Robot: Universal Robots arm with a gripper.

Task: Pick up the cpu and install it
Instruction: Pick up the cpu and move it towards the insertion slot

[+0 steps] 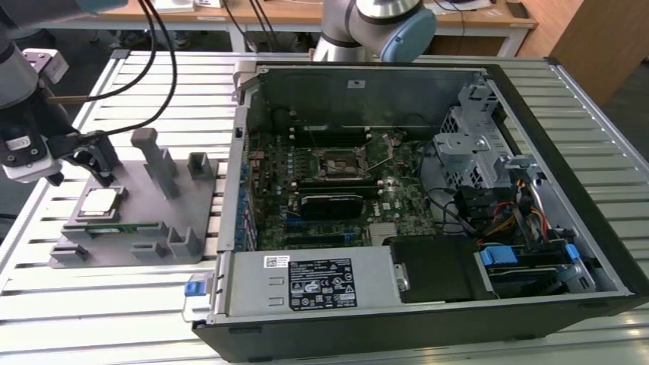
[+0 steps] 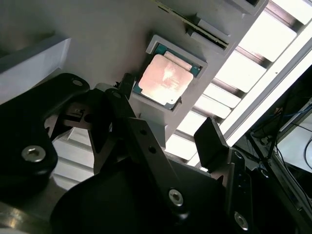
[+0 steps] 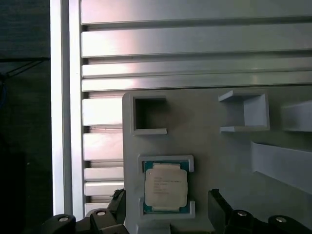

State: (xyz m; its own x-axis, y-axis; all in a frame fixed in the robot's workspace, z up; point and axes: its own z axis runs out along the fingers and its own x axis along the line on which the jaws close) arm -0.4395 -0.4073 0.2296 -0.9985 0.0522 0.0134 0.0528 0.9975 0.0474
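Hovers at the exterior view's left with fingers [image 1: 102, 171] spread wide and empty, just above the cpu [image 1: 99, 201], flat in a square pocket of the grey holder [image 1: 142, 213] on the slatted worktop [image 1: 102, 319]. Straddles it without touching in both wrist views. Stands, in the exterior view, left of the open case [image 1: 406, 331].

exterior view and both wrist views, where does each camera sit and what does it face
Exterior view: off the arm, looking down on computer case, grey holder and gripper.
First wrist view: on the wrist, straight down at the cpu, gripper astride it.
Second wrist view: slanted past the gripper onto the cpu.
All share the cpu.
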